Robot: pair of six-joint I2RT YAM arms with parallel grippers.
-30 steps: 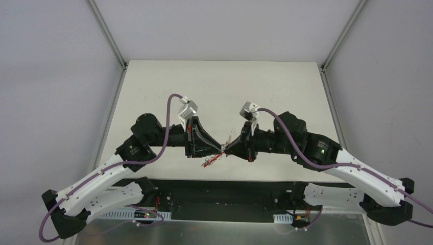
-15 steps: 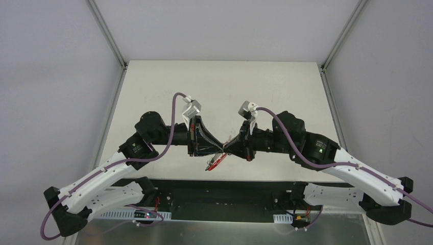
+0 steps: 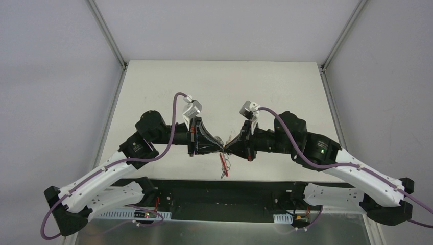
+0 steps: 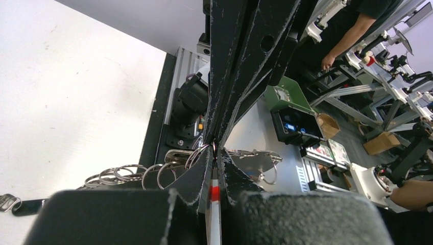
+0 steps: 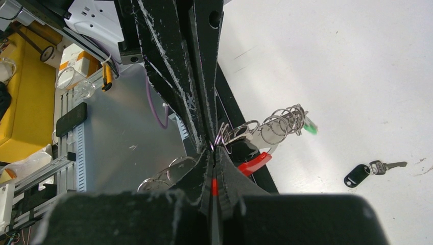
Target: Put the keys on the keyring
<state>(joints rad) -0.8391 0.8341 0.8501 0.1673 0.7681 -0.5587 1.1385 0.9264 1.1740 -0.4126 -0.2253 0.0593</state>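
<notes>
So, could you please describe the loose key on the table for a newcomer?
In the right wrist view, start at the white table. Right of the hanging bunch of rings, lower down, the loose key lies flat and alone. Its head is silver, unlike the green-headed key in the bunch.

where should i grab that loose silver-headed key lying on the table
Take the silver-headed key by its metal head, coming straight down and closing across the head's width. It lies flat on the table and its thin blade hugs the surface, so the head, which looks thicker, probably offers more to pinch.
</notes>
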